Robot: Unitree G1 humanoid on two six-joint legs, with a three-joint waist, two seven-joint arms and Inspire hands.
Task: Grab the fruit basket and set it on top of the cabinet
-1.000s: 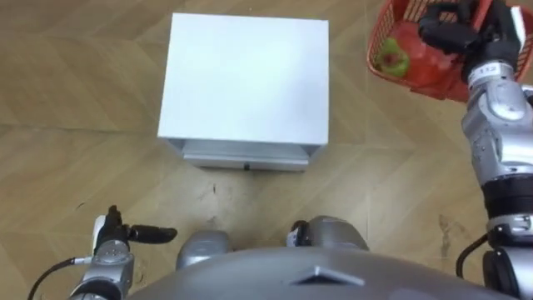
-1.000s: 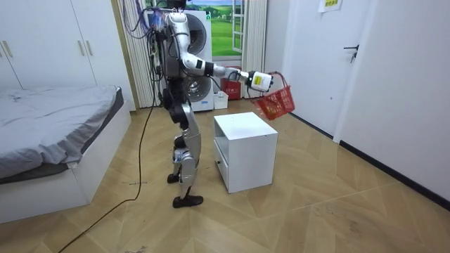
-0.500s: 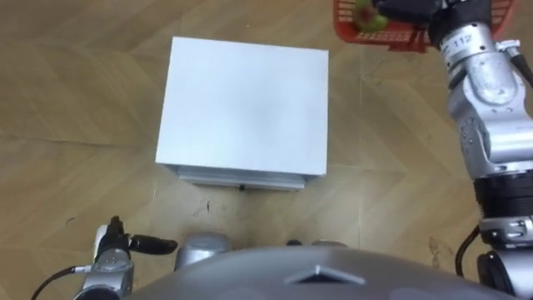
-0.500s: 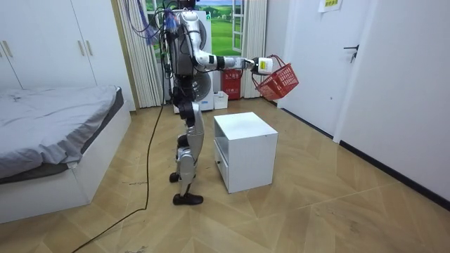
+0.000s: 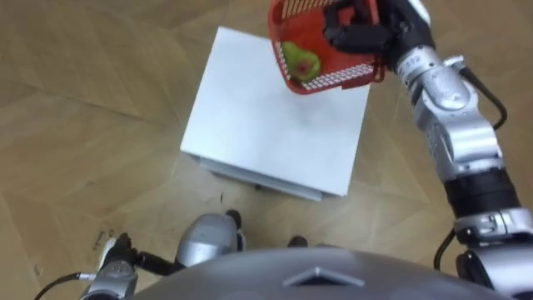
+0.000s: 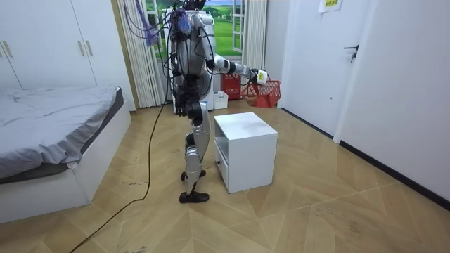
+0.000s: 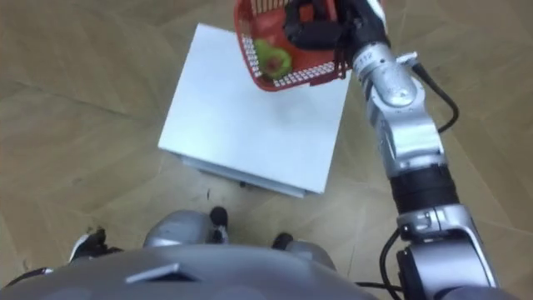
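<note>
- Bed: one, at the room view's left, grey bedding.
- White bedside cabinet: one, on the wood floor right in front of the robot. Its top surface is bare, and a drawer front faces the robot.
- Fruit basket: one, red mesh, held up in the air and tilted. In the eye views it overlaps the cabinet's far right corner, and in the room view it hangs clear above the surface.
- Right hand: one, arm stretched forward, dark fingers curled tight round the basket's handle.
- Left hand: one, hanging low beside the hip. Its grip cannot be told.
- Green fruit: one visible, lying against the basket's lower wall.

Changes over the last second:
- The room view shows the robot standing straighter.
- Its right arm rose higher half a second ago and now sits a little lower.
- The basket was off the cabinet's right side over the floor, and now shows over the cabinet's corner.
- The eye views themselves have swung, so part of that shift is the camera's.
</note>
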